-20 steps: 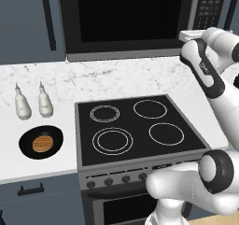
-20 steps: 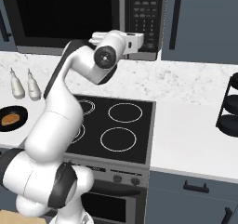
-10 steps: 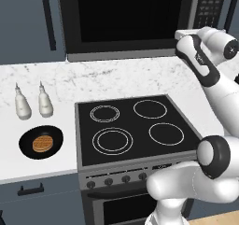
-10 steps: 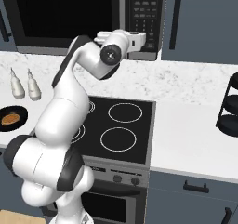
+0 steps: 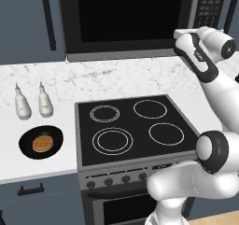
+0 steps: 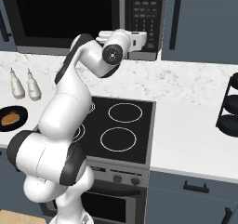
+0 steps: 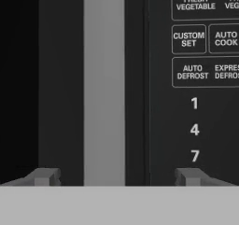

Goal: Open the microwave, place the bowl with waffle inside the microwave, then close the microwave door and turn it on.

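The claw (image 7: 114,176) stood wide open and empty against the shut microwave door (image 5: 126,21), its fingertips (image 7: 44,176) straddling the grey handle strip (image 7: 103,84) beside the keypad (image 7: 205,74), while the bowl with waffle (image 5: 41,142) sat on the bench (image 5: 42,165) far below-left of that door.

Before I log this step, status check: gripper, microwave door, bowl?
Gripper open, empty, at the microwave door handle. Door shut. Bowl with waffle on the counter left of the stove. Nothing in the way.
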You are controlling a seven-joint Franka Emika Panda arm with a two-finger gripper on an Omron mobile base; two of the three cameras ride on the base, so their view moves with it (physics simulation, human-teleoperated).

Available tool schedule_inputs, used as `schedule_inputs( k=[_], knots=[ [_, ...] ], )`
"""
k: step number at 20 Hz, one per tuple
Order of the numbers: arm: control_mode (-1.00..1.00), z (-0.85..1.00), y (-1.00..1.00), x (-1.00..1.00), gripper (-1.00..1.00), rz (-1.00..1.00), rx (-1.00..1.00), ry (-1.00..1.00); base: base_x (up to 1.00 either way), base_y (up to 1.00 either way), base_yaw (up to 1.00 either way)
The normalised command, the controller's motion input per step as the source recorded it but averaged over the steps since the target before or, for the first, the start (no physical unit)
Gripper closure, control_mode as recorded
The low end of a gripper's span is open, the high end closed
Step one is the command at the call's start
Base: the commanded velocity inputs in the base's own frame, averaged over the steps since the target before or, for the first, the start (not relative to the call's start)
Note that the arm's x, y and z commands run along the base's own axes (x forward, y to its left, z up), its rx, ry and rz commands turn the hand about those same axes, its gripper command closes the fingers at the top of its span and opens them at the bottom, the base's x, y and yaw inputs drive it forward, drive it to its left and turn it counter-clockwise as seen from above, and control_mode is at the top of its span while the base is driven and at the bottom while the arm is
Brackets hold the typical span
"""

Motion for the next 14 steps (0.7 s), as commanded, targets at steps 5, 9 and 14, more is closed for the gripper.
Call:
schedule_inputs(
  k=[5, 9, 14],
  knots=[
    [-1.00, 0.00, 0.00, 0.00, -1.00, 0.00, 0.00, 0.00, 0.00, 0.00, 0.00],
    [-1.00, 0.00, 0.00, 0.00, 1.00, 0.00, 0.00, 0.00, 0.00, 0.00, 0.00],
    [-1.00, 0.00, 0.00, 0.00, 1.00, 0.00, 0.00, 0.00, 0.00, 0.00, 0.00]
  ],
)
